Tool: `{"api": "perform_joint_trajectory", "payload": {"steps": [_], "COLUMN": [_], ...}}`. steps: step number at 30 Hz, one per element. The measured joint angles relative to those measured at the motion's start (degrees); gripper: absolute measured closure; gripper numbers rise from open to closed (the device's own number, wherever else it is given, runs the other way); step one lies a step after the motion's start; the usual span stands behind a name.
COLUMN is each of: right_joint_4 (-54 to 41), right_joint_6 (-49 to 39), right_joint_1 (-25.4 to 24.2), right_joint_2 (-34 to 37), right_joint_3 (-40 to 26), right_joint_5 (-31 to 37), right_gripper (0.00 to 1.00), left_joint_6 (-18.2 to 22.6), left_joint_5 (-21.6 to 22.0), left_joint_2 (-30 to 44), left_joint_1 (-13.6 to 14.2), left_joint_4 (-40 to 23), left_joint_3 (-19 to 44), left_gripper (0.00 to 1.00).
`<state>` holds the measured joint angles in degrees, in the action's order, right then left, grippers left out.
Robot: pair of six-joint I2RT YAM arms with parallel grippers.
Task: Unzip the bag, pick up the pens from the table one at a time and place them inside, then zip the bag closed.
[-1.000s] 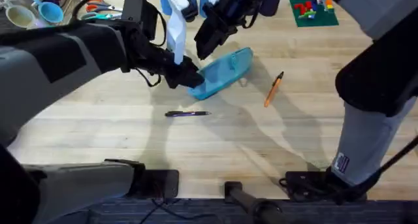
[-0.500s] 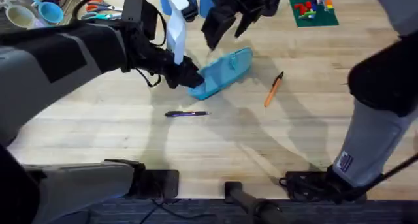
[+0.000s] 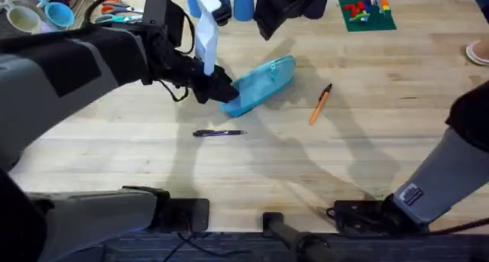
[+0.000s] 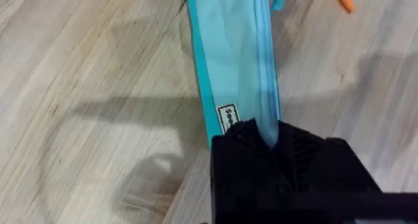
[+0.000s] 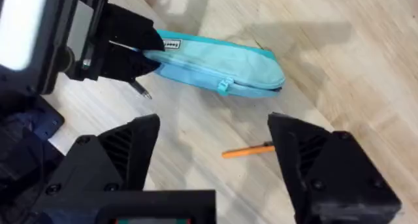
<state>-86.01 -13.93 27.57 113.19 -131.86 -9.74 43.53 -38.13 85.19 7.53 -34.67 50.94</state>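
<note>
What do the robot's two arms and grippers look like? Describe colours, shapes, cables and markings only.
Both arms have grey links with black joints. The left gripper is black and blocky, with a black cable looping beside it. The right gripper has two chunky, wedge-shaped black fingers. A small printed label sits on the right arm's lower grey link.

Overhead: high above arm bases, facing down and forward across the light wooden plank table (image 3: pixel 153 163). Left wrist: close, facing down. Right wrist: higher up. All share the light blue fabric zip pouch (image 3: pixel 262 82) (image 4: pixel 232 67) (image 5: pixel 219 66).
</note>
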Motion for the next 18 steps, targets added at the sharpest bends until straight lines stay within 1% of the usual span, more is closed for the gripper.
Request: {"api": "perform_joint_trajectory", "payload": {"steps": [18], "right_joint_4": [-0.47], "right_joint_6": [0.04], "right_joint_1": [-0.13], "right_joint_2": [-0.66], "right_joint_3": [-0.03], "right_joint_5": [0.53], "right_gripper": [0.004], "left_joint_6": [0.00], "left_joint_5": [0.00], "left_joint_2": [0.00], "left_joint_1": [0.00], "left_joint_4": [-0.01], "left_joint_3": [0.00], "left_gripper": [0.959]}}
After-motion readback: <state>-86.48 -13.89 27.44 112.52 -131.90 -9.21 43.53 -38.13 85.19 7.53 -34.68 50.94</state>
